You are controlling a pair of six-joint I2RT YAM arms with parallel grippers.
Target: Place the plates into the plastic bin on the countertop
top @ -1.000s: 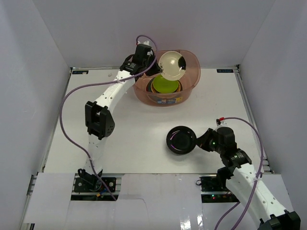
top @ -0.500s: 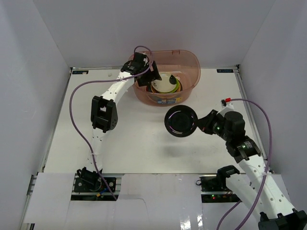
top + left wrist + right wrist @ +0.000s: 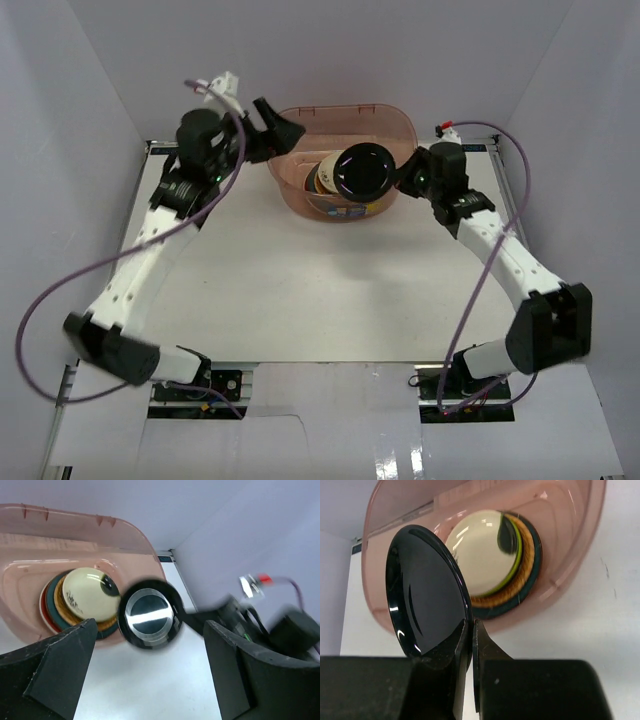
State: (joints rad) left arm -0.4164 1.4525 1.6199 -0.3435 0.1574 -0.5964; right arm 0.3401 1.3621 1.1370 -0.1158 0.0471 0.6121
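Right fingers (image 3: 492,664) pinching black plate (image 3: 364,171) by rim, tilted over bin (image 3: 404,142) front | left fingers (image 3: 60,675) spread, empty, near bin's left end | cream plate (image 3: 479,550) tops stack inside

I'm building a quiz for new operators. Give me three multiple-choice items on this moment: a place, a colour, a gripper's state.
1. Where is the glossy black plate?
A. held up at the plastic bin by the right gripper
B. lying flat beside the bin
C. upside down inside the bin

2. What colour is the topmost plate inside the bin?
A. red
B. cream with a black patch
C. blue-grey

3. How is the left gripper?
A. shut on a plate
B. shut on the bin's rim
C. open, holding nothing

Answers: 1 A, its edge is pinched between the right gripper's fingers; 2 B, the cream plate lies uppermost; 3 C, its fingers stand wide apart, gripping nothing.
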